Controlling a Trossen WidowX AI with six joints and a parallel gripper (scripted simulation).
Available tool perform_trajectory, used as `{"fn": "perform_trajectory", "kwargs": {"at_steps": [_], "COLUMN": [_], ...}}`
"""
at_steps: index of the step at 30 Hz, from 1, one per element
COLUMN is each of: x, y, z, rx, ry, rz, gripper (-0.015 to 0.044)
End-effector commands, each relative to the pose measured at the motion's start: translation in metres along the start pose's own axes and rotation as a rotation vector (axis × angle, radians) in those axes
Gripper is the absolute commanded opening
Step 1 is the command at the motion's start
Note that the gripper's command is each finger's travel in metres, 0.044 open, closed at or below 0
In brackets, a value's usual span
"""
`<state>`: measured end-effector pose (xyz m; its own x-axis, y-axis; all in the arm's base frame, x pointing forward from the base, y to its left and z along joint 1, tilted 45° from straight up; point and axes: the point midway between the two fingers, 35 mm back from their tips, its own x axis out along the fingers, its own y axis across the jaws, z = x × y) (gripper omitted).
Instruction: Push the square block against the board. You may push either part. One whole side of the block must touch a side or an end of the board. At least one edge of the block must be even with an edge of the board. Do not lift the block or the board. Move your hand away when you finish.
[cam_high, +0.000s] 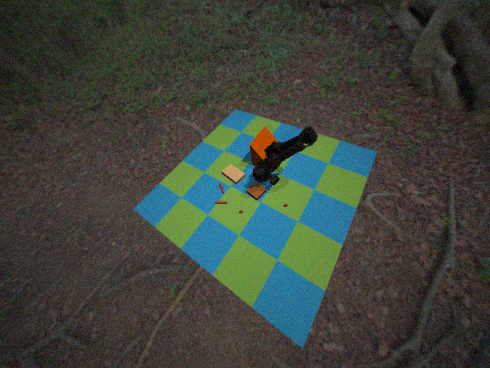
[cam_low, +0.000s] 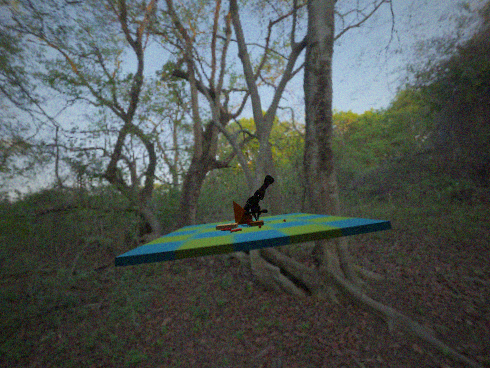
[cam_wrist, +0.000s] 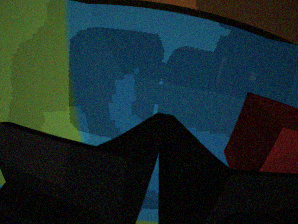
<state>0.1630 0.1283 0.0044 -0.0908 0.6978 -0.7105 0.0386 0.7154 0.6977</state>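
Note:
The square block (cam_high: 256, 190) (cam_low: 256, 223) (cam_wrist: 270, 17) is brown and lies flat; only its near edge shows at the top of the wrist view. The board (cam_high: 233, 173) (cam_low: 226, 226) is pale tan, longer than the block, and lies flat to its upper left in the top view. A gap of mat shows between them. My gripper (cam_wrist: 164, 121) is shut and empty. It is low, on the arm's side of the block, with blue mat showing between its tips and the block. The fingertips are too dark to make out in the top and exterior views.
An orange wedge (cam_high: 262, 142) (cam_low: 240, 214) stands beside the arm. A dark red block (cam_wrist: 245, 135) is just right of my fingers in the wrist view. Red sticks (cam_high: 220, 202) and small red pieces (cam_high: 241, 211) (cam_high: 285, 205) lie on the checkered mat (cam_high: 260, 230).

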Motion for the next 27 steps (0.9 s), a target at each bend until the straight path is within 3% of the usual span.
{"fn": "perform_trajectory", "kwargs": {"at_steps": [1, 8, 14, 27], "x": [-0.008, -0.054, -0.055, -0.057], "y": [0.000, 0.000, 0.001, 0.018], "z": [0.003, 0.002, 0.003, 0.032], "rx": [0.007, 0.001, -0.023, -0.459], "ry": [-0.003, -0.001, 0.000, 0.010], "rz": [-0.001, -0.001, -0.002, -0.015], "gripper": [0.0000, 0.0000, 0.0000, 0.0000]}}
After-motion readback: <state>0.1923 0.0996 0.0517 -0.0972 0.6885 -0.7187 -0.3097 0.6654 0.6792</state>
